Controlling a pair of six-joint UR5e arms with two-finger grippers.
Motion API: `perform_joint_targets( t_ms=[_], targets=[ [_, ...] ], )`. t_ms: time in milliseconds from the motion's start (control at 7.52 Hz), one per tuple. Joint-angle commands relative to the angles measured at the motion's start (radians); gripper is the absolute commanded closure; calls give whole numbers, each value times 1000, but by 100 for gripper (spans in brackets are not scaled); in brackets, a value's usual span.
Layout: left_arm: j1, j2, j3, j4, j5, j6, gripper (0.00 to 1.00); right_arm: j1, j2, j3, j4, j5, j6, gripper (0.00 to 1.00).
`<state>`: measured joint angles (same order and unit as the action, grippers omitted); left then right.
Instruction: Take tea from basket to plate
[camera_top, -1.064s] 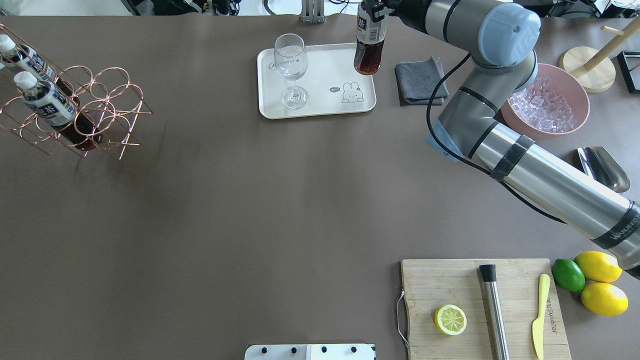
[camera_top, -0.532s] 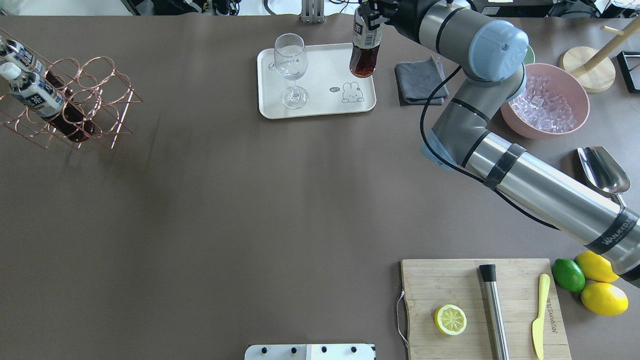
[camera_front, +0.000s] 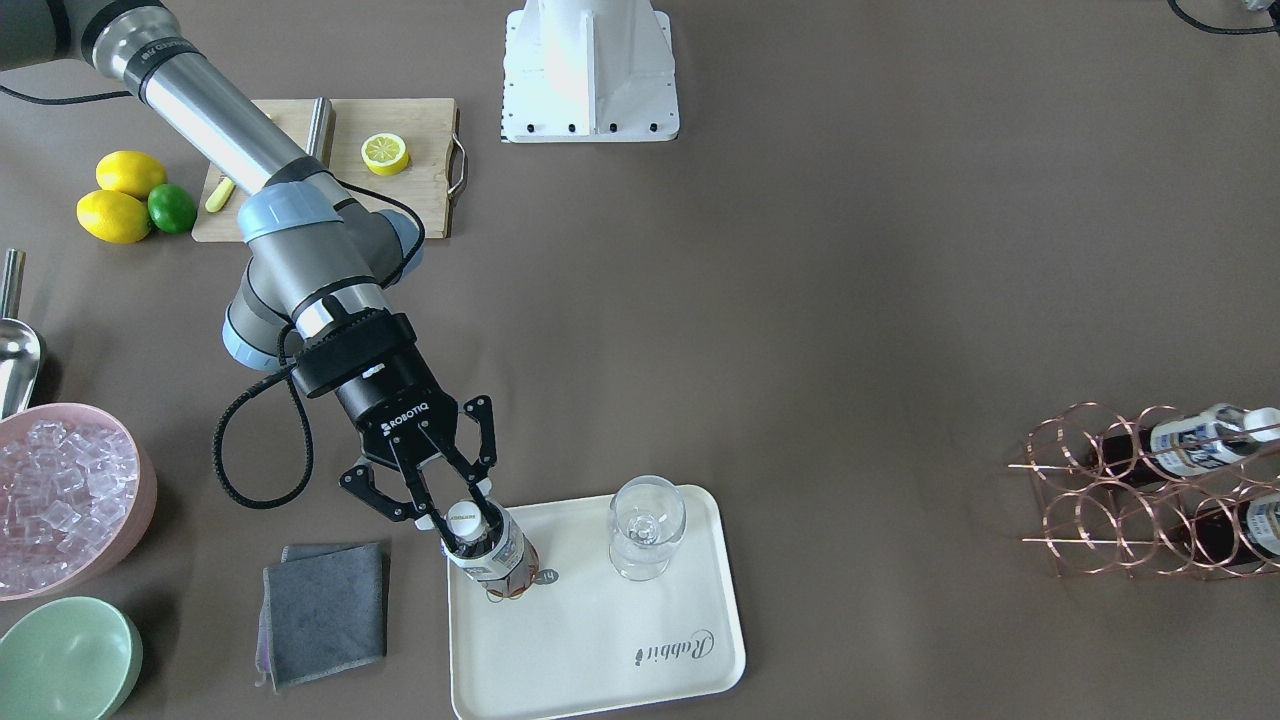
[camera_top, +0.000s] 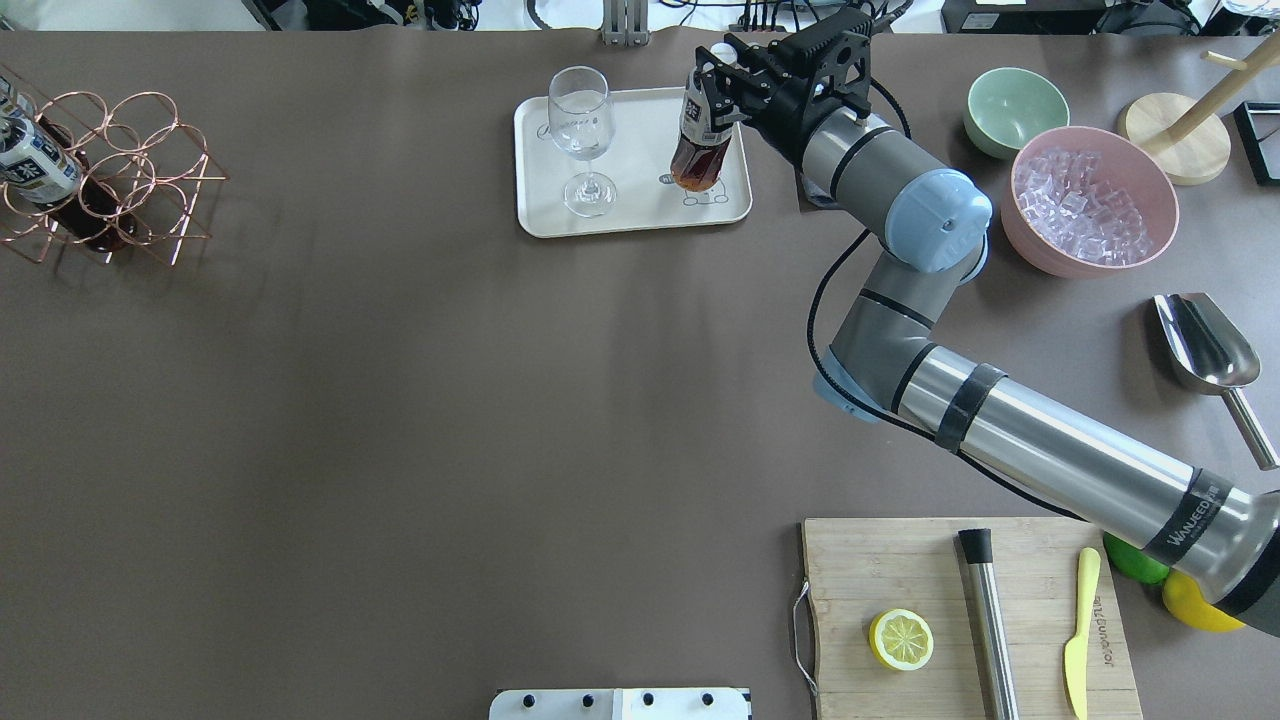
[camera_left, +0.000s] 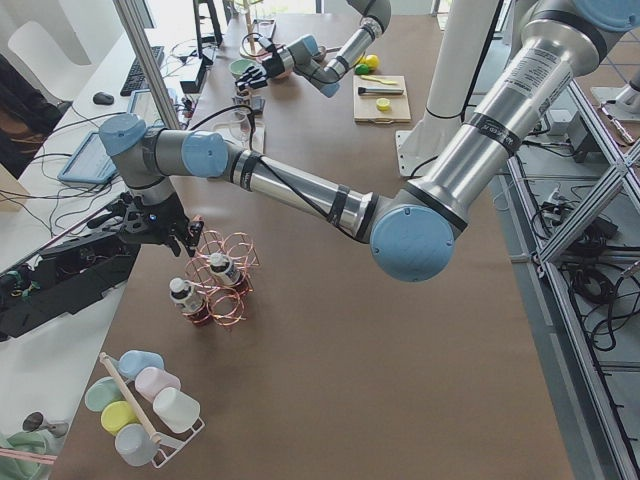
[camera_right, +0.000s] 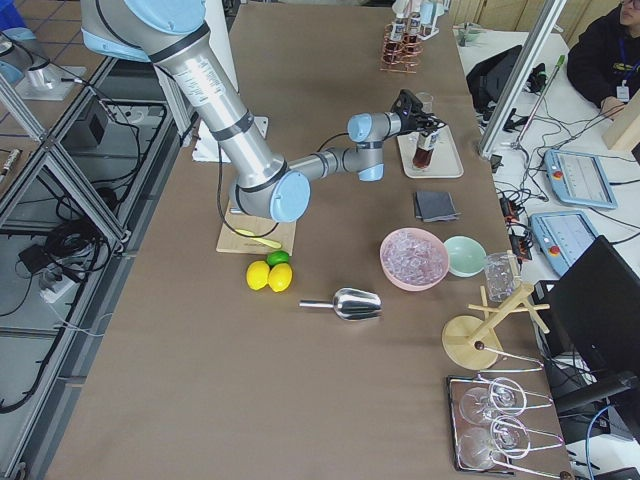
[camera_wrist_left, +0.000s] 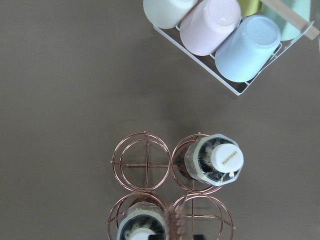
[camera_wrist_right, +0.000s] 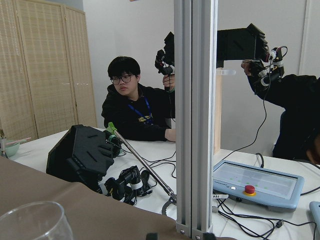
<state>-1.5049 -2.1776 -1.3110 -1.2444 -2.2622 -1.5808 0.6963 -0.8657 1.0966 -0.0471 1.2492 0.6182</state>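
Tea (camera_top: 696, 160): tilted bottle, base at the plate's (camera_front: 590, 640) rabbit drawing; resting or just above, can't tell.
Left gripper (camera_left: 160, 225): over the basket (camera_front: 1140, 492); spread or closed, can't tell.
Basket: two bottles (camera_front: 1195, 440) inside, one cap (camera_wrist_left: 229, 159) reads "SUNTORY".
Plate: "Rabbit" printed on it.
Right gripper (camera_front: 456, 507): marked "ROBOTIQ", pinching the tea's neck.
Table (camera_top: 450, 400): plain brown, desks beyond.

Bright, even light from above leaves the matte counter (camera_top: 400, 400) with only soft, faint shadows, and the tea (camera_top: 697, 160) in the right pincer (camera_top: 715, 78) shows amber. Far from that pincer the steel scoop (camera_top: 1205, 340) glares; the wine glass (camera_wrist_right: 30, 222) close below its camera is blurred
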Motion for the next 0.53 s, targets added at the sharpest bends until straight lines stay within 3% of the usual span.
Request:
perform_joint_targets(
  t_ms=[0, 133, 266, 399],
  targets=[
    [-11, -1, 7, -9, 3, 82, 2, -3, 1, -24, 1, -10, -2, 100],
    [-12, 1, 4, -9, 4, 84, 2, -3, 1, -24, 1, -10, -2, 100],
    [-14, 5, 1, -7, 7, 85, 2, -3, 2, -20, 1, -7, -2, 74],
    [-18, 12, -22, -3, 6, 128, 2, -3, 2, -15, 1, -4, -2, 1]
  ],
)
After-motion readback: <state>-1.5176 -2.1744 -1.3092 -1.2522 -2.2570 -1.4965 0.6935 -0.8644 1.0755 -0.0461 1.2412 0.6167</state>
